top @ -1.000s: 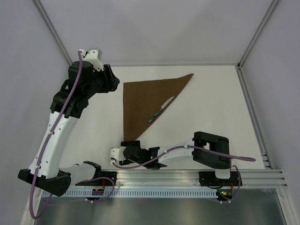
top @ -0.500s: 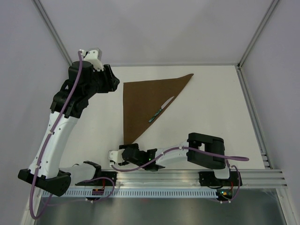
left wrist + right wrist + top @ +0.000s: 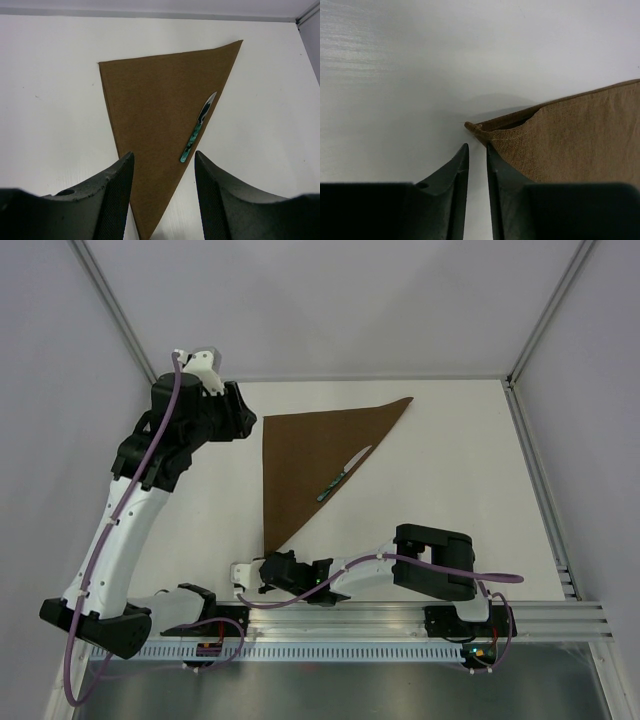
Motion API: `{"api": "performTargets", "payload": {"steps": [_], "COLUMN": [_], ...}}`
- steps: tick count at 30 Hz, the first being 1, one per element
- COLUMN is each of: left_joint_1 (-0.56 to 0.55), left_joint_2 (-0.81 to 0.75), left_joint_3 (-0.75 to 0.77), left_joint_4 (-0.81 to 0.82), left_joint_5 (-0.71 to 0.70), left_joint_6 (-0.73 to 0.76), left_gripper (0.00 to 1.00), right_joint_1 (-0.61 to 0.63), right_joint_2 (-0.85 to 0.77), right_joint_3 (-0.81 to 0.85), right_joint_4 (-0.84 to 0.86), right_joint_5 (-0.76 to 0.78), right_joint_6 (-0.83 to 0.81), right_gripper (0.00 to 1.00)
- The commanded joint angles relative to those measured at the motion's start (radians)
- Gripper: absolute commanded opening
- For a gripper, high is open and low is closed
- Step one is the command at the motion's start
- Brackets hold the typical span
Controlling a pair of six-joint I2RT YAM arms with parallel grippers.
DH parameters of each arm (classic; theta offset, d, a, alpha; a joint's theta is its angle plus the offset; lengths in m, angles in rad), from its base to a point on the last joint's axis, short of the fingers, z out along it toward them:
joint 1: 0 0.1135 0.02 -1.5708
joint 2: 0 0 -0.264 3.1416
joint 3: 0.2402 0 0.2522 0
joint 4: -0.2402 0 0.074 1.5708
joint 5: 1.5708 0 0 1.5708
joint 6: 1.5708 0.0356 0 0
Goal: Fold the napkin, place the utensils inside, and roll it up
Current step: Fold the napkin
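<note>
One napkin (image 3: pixel 305 455), folded triangular, flat on counter (image 3: pixel 450 490); one knife (image 3: pixel 343 473) on it by long edge; left pincer (image 3: pixel 164 162) spread, aloft; right pincer (image 3: pixel 476 150) narrowed to slit at near corner, pinching nothing.

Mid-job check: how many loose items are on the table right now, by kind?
Napkin, brown, lying as a triangle: 1
Knife, pale blade and green handle, on the napkin near its slanted edge: 1
Total: 2
</note>
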Motion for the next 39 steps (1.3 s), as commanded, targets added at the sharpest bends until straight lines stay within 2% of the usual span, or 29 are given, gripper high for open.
{"api": "performTargets", "payload": {"steps": [1, 2, 8, 14, 16, 17, 19, 20, 26, 39], "left_joint_1": [0.003, 0.003, 0.003, 0.003, 0.003, 0.003, 0.003, 0.003, 0.003, 0.003], "left_joint_2": [-0.010, -0.010, -0.010, -0.008, -0.007, -0.003, -0.003, -0.003, 0.003, 0.006], "left_joint_3": [-0.013, -0.015, -0.024, -0.029, -0.027, -0.026, -0.026, -0.027, -0.024, -0.018], "left_joint_4": [-0.039, -0.039, -0.030, -0.024, -0.024, -0.020, -0.020, -0.022, -0.019, -0.023], "left_joint_5": [0.017, 0.019, 0.019, 0.019, 0.046, 0.048, 0.051, 0.051, 0.057, 0.066], "left_joint_6": [-0.065, -0.065, -0.058, -0.053, -0.052, -0.050, -0.049, -0.049, -0.045, -0.039], "left_gripper": [0.57, 0.57, 0.56, 0.56, 0.56, 0.56, 0.56, 0.56, 0.56, 0.57], "right_joint_1": [0.003, 0.003, -0.005, -0.016, -0.017, -0.019, -0.017, -0.017, -0.017, -0.017], "right_joint_2": [0.016, 0.019, 0.010, -0.004, -0.013, -0.019, -0.035, -0.035, -0.006, 0.045], "right_joint_3": [0.023, 0.024, 0.026, 0.027, 0.023, 0.014, 0.012, 0.023, 0.053, 0.084], "right_joint_4": [0.052, 0.051, 0.049, 0.037, 0.040, 0.046, 0.043, 0.028, 0.014, 0.026], "right_joint_5": [0.019, 0.024, 0.010, -0.007, -0.004, -0.007, -0.019, -0.022, -0.022, 0.032], "right_joint_6": [-0.007, -0.007, -0.009, 0.002, 0.002, 0.002, 0.005, 0.010, 0.013, 0.004], "right_gripper": [0.25, 0.18, 0.00, 0.00, 0.08, 0.24, 0.42, 0.45, 0.52, 0.54]}}
